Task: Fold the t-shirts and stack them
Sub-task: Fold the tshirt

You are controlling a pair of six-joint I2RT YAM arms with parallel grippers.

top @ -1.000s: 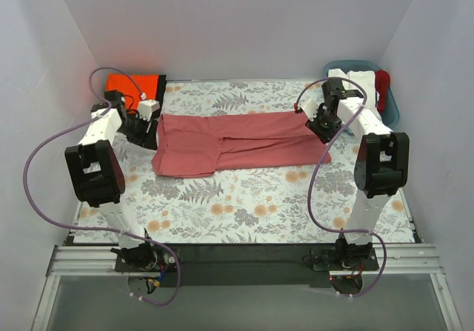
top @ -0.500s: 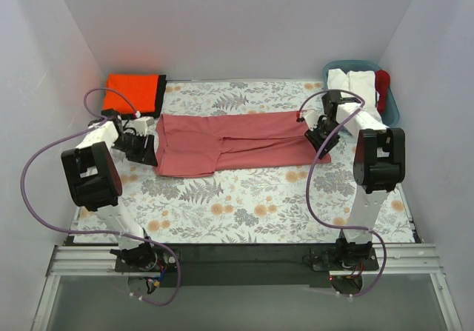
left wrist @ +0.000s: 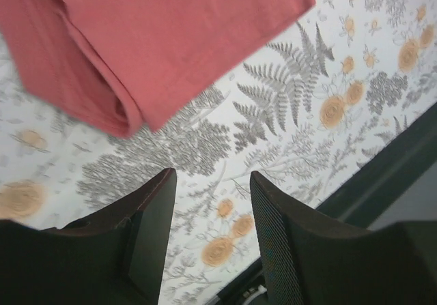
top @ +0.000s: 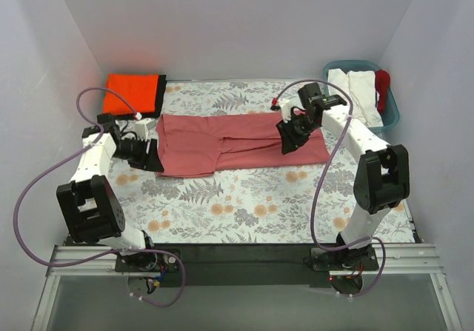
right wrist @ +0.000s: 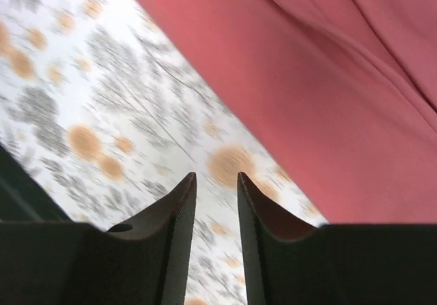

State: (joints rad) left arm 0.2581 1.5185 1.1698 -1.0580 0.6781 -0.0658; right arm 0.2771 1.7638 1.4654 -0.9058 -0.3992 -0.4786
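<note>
A dusty rose-red t-shirt (top: 237, 142) lies folded lengthwise across the middle of the floral table. A bright orange t-shirt (top: 132, 92) sits folded square at the back left, with a black cloth edge (top: 161, 94) along its right side. My left gripper (top: 149, 153) is open and empty at the rose shirt's left end; in the left wrist view (left wrist: 212, 175) the shirt's folded corner (left wrist: 136, 52) lies just ahead of the fingers. My right gripper (top: 287, 135) is open and empty above the shirt's right part; in the right wrist view (right wrist: 216, 177) the shirt (right wrist: 328, 80) fills the upper right.
A teal plastic basket (top: 391, 109) at the back right holds white cloth (top: 355, 87) and a red item (top: 382, 83). White walls close in the left, back and right. The table's dark front edge (left wrist: 403, 162) shows in the left wrist view.
My right gripper has moved left from the shirt's right edge to above its right part. My left gripper has shifted slightly nearer along the shirt's left end. The shirt lies as before.
</note>
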